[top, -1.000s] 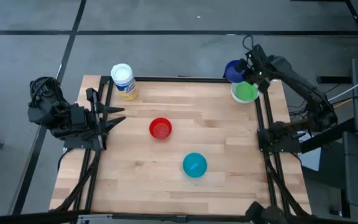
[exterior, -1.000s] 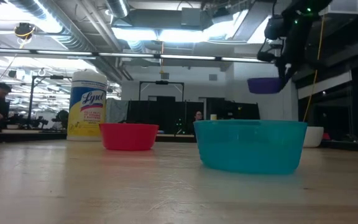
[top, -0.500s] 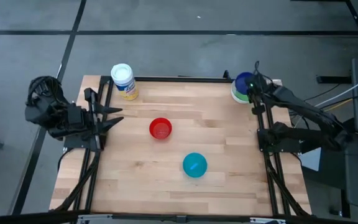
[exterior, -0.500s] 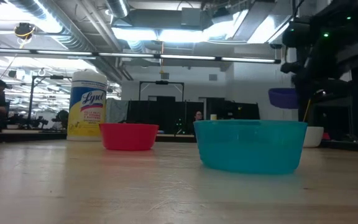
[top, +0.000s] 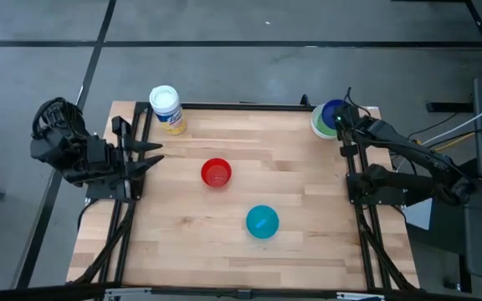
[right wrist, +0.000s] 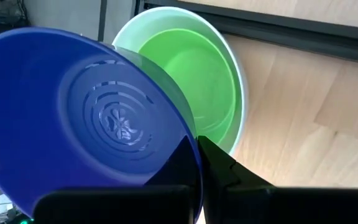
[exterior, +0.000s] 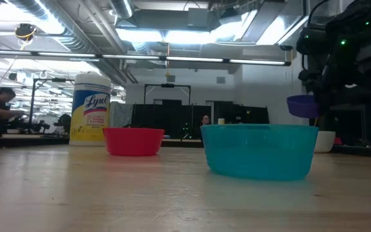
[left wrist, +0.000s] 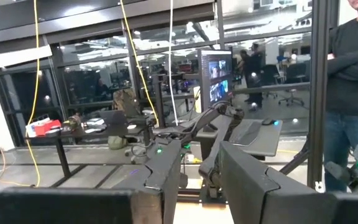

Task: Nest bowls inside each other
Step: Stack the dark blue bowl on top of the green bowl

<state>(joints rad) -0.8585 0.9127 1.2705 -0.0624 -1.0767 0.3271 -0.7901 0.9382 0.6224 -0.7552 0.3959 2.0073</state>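
A green bowl [right wrist: 197, 68] sits nested in a white bowl [right wrist: 241, 81] at the table's far right corner. Just above them hangs a tilted dark blue bowl [right wrist: 98, 118] [top: 331, 110], with my right gripper [right wrist: 197, 146] [top: 340, 124] shut on it. A red bowl [top: 216, 172] and a teal bowl [top: 262, 221] rest on their bases mid-table. My left gripper [top: 151, 155] [left wrist: 201, 180] waits open at the left edge, holding nothing. My right gripper pinches the dark blue bowl's rim [right wrist: 190, 144], one finger inside the bowl and one outside. The fingers slant down from the table's right side. The bowl is lifted clear and tipped, its opening turned toward the wrist, over the green bowl.
A white-capped jar with a yellow label [top: 166, 109] stands at the far left of the table. Black frame rails [top: 354, 167] run along the left and right edges. Bare wood [top: 308, 184] lies between the red and teal bowls and the right rail.
My right gripper has carried the dark blue bowl down and toward the table's right, from beside the green bowl to over it. The wrist has rolled and the bowl has tipped with it. Most of the move came early; lately it has nearly settled.
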